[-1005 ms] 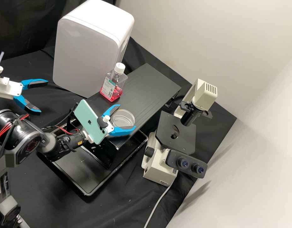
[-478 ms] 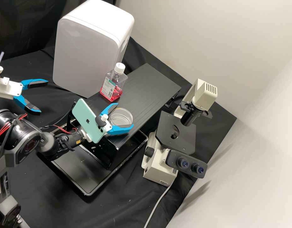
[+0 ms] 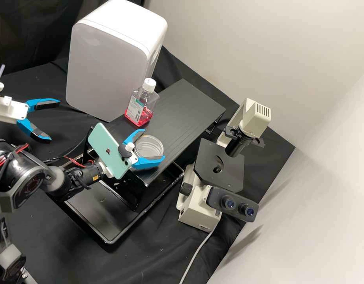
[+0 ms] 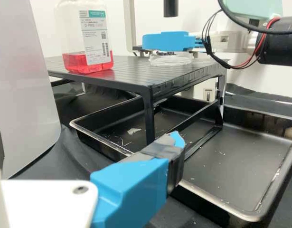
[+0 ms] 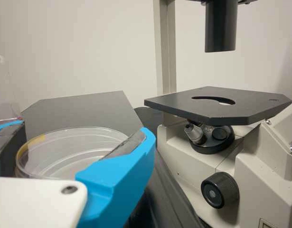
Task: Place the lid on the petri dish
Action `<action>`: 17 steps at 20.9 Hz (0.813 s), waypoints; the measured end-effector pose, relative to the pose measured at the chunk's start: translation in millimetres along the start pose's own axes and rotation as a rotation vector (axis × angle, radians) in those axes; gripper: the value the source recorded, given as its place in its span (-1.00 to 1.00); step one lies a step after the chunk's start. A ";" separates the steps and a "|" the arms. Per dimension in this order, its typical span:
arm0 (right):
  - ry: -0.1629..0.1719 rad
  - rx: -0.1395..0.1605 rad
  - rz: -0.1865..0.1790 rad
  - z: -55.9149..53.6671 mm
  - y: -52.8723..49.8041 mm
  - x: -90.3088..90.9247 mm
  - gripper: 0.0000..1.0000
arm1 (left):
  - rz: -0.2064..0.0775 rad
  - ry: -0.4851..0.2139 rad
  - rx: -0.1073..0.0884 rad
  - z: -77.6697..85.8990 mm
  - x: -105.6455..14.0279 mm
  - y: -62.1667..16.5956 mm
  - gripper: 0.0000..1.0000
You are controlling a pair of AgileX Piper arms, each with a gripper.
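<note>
On the black bench, the raised black shelf carries the clear petri dish; the right pincer is closed on its rim, while the left pincer hangs open and empty, well apart. This looks like the seating step, though whether the lid is fully down cannot be told, so the next move calls for a gentle release and a level withdrawal. The red-filled flask bears 1 white label of fine print.
</note>
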 end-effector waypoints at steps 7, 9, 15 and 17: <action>-0.005 0.000 -0.002 0.7 0.1 0.1 -1.00 | -0.008 0.001 -0.004 -0.5 0.5 -2.0 1.00; -0.010 -0.004 -0.006 2.6 0.2 -0.9 -1.00 | -0.008 0.001 -0.004 -0.5 0.5 -2.0 1.00; -0.004 -0.007 0.004 2.9 6.9 -9.0 -1.00 | -0.008 0.001 -0.004 -0.5 0.5 -2.0 1.00; 0.002 -0.005 0.009 1.6 9.2 -12.4 -1.00 | -0.008 0.001 -0.004 -0.5 0.5 -2.0 1.00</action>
